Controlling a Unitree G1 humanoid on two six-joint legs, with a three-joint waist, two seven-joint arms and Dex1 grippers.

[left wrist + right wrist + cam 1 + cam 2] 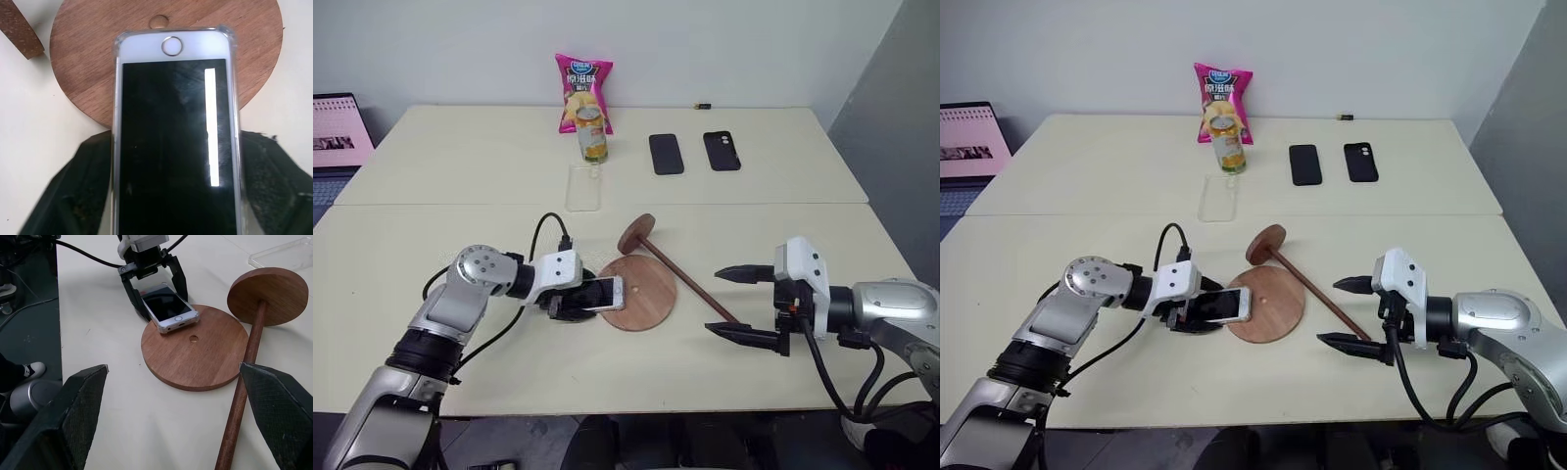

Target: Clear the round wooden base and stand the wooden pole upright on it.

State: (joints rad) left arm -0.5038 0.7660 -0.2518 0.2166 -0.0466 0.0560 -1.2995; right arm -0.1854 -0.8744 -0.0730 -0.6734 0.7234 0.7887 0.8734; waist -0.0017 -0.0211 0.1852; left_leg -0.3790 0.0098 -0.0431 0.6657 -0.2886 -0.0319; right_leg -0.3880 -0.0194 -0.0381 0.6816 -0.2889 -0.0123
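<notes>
The round wooden base (pixel 651 294) lies flat on the table's near half, its small centre hole (pixel 194 339) uncovered. A white phone (pixel 599 293) in a clear case rests with one end on the base's left edge. My left gripper (pixel 579 296) is shut on the phone, a black finger (pixel 73 196) pressed against each long side. The wooden pole (pixel 693 287) lies on the table just right of the base, its end disc (pixel 635 233) tipped on edge behind the base. My right gripper (pixel 713 301) hangs open near the pole's bare end, holding nothing.
At the back of the table stand a pink snack bag (pixel 583 90) and a can (pixel 592 134), with a clear phone case (pixel 584 188) in front of them. Two black phones (pixel 666 154) (pixel 722 151) lie to the right. A laptop (pixel 337 132) sits far left.
</notes>
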